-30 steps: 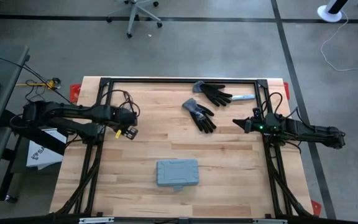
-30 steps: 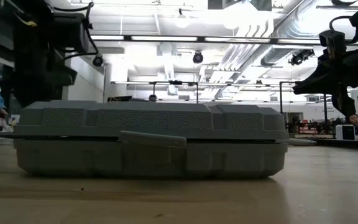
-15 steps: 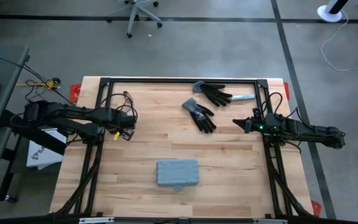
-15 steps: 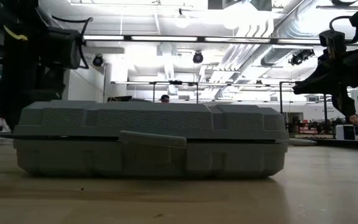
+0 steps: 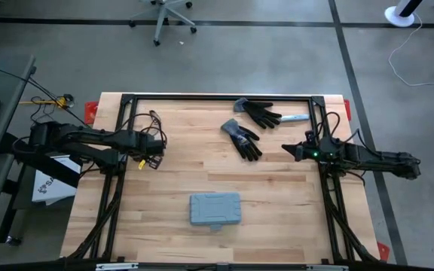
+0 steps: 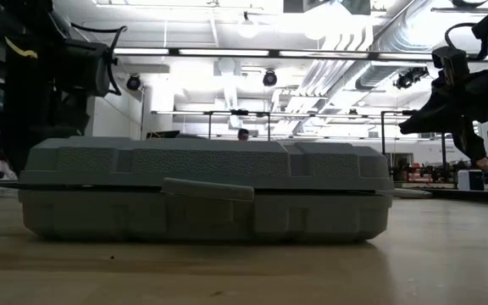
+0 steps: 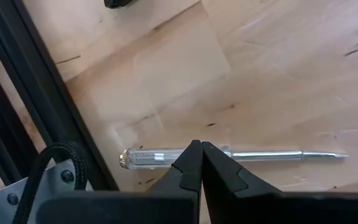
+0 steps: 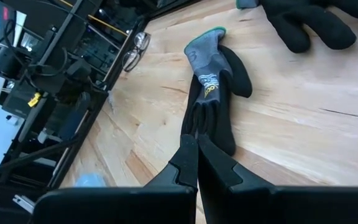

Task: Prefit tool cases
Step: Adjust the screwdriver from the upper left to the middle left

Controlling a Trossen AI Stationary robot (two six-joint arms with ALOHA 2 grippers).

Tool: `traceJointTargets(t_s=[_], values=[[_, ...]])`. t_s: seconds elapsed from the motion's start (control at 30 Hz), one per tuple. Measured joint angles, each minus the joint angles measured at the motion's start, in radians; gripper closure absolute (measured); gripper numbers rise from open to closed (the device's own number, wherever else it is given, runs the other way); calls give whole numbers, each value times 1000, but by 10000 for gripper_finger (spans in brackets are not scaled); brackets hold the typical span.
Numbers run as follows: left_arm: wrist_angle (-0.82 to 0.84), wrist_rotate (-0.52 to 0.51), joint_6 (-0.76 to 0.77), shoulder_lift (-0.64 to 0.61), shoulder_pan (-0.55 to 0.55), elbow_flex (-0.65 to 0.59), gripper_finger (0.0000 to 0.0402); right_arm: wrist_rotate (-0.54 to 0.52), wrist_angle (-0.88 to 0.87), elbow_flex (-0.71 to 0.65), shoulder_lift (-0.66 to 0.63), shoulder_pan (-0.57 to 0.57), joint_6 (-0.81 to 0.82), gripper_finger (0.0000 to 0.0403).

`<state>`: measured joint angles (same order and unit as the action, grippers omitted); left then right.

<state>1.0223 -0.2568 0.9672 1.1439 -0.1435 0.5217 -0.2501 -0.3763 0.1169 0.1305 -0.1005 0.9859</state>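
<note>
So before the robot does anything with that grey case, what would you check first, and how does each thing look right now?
1. Tool case lies flat on the table, lid up: ok.
2. Latch tab faces the table's near edge: ok.
3. Left claw is shut and holds nothing: ok.
4. Right claw is shut and holds nothing: ok.
5. Both claws hang well away from the case, so neither is placed for a grasp: not ok.
6. The two gloves lie at the far side and the screwdriver at the left side, apart from the case: ok.
</note>
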Motion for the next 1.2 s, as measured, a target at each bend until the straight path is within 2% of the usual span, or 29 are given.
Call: traceJointTargets(t_s=[1.2], values=[[-53,-16,11,128,0,-1,401,-1,0,0,1,0,0,403]])
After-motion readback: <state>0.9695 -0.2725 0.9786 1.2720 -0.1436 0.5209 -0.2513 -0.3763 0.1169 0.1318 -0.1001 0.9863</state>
